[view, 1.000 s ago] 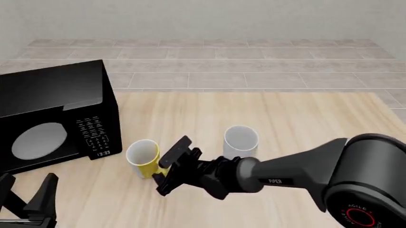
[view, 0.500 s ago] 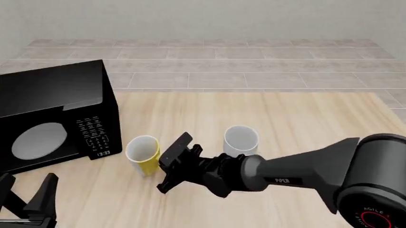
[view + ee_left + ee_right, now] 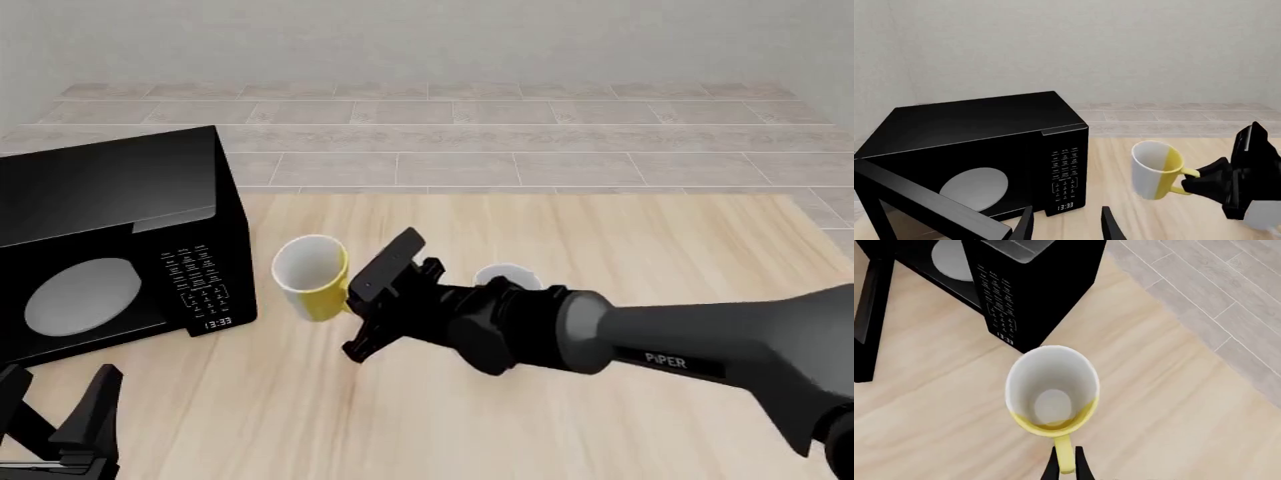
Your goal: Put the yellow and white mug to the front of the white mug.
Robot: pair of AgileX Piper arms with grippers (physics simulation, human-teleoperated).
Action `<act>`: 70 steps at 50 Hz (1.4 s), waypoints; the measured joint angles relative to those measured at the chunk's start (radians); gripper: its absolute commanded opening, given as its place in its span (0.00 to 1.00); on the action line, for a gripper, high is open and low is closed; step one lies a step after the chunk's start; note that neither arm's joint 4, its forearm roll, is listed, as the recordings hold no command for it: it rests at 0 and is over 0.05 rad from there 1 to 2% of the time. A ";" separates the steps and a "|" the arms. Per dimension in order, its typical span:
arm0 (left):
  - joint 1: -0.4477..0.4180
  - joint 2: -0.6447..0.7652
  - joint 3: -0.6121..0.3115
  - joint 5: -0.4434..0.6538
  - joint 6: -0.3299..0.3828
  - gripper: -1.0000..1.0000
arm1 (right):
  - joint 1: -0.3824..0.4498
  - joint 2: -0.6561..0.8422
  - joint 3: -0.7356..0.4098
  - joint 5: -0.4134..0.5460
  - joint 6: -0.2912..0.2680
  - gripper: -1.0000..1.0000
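Observation:
The yellow and white mug (image 3: 311, 278) hangs tilted above the wooden table, close to the microwave's right side. My right gripper (image 3: 352, 297) is shut on its yellow handle (image 3: 1064, 456). The right wrist view looks straight into the mug's white inside (image 3: 1052, 390), and the left wrist view shows the mug (image 3: 1155, 169) side-on with the right gripper (image 3: 1201, 181) holding it. Only the rim of the white mug (image 3: 509, 276) shows, behind the right arm. At the near left corner, my left gripper (image 3: 54, 420) is open and holds nothing.
A black microwave (image 3: 114, 245) stands at the table's left, with its keypad facing the mug. In the left wrist view its door (image 3: 927, 202) is shut. Bare wooden tabletop (image 3: 641, 250) lies to the right and in front of the mugs.
The right gripper has lifted the yellow and white mug off the table and carried it up and farther back. The arm now hides most of the white mug. The left arm has stayed still.

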State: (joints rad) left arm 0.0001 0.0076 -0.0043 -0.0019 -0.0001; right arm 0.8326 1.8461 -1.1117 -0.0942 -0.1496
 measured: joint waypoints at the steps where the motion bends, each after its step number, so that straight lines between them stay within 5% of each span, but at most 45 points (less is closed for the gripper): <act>1: 0.000 0.000 0.000 0.000 0.000 1.00 | -0.003 -0.003 -0.004 0.007 -0.002 0.00; 33: 0.000 0.000 0.000 0.000 0.000 1.00 | -0.186 -0.052 -0.087 0.117 -0.036 0.00; 70: 0.000 0.000 0.000 0.000 0.000 1.00 | -0.390 -0.080 -0.013 0.046 -0.014 0.00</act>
State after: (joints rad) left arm 0.0001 0.0076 -0.0043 -0.0019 -0.0001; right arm 0.4427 1.7658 -1.1252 -0.0486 -0.1633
